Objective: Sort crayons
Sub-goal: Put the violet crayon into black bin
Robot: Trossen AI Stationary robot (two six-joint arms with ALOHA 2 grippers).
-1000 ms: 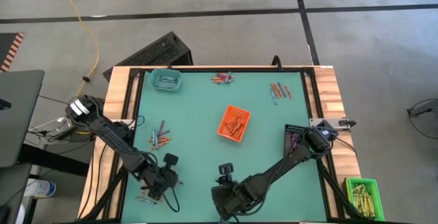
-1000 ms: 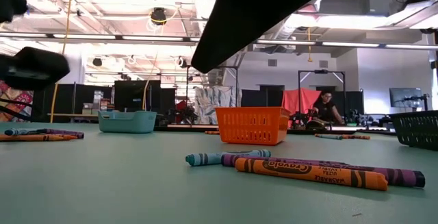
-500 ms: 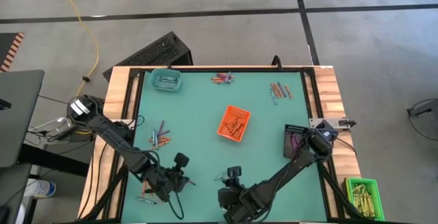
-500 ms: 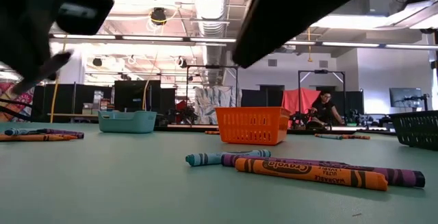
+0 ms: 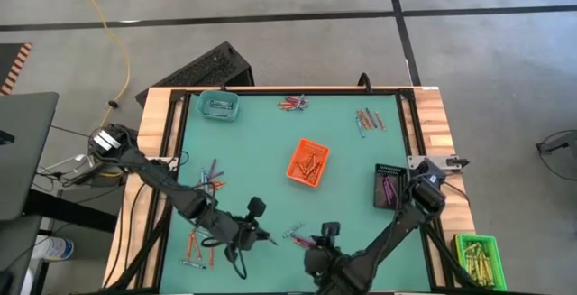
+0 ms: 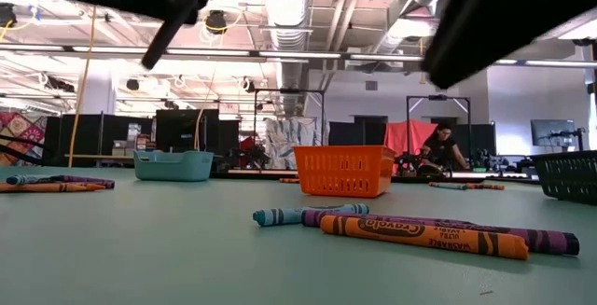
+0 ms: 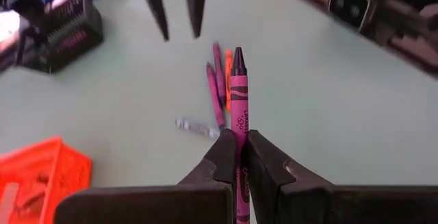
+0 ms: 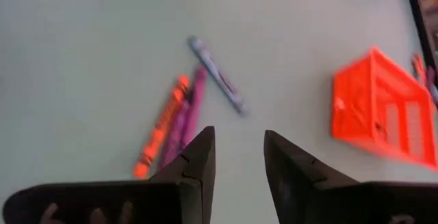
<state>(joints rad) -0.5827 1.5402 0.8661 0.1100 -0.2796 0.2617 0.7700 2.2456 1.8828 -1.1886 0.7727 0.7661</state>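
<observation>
the clearest writing sat on the orange crayon (image 6: 424, 235) nearest the low camera: "crayola" ran along its paper wrap, with smaller print under it too fine to read. a purple crayon (image 6: 550, 241) lay touching it just behind, and a blue-grey crayon (image 6: 303, 214) lay at their far end. the purple-pink crayon (image 7: 238, 118) in the left gripper (image 7: 237, 157) also carried small print down its wrap, not legible.

that left gripper was clamped tight on the crayon, fingers (image 7: 222, 157) pinching its lower part, the dark pointed tip sticking straight out ahead of them. it hung above the table (image 5: 261, 142) in the near middle, and the small cluster of four crayons (image 5: 299, 235) lay on the mat just ahead of its tip.

the right gripper (image 8: 238, 157) hovered right over the same cluster with its fingers (image 8: 195, 161) parted and nothing between them; orange and purple sticks lay side by side just ahead of the left finger, the blue-grey one angled off beyond the gap.

the orange basket (image 5: 308, 161) sat farther out past both grippers, holding orange sticks. the teal tray (image 5: 218, 106) stood at the far corner and the dark tray (image 5: 386, 187) to the right gripper's side. more loose crayons (image 5: 211, 179) lay behind the left gripper, along the far edge (image 5: 293, 104) and toward the far right (image 5: 369, 119).
</observation>
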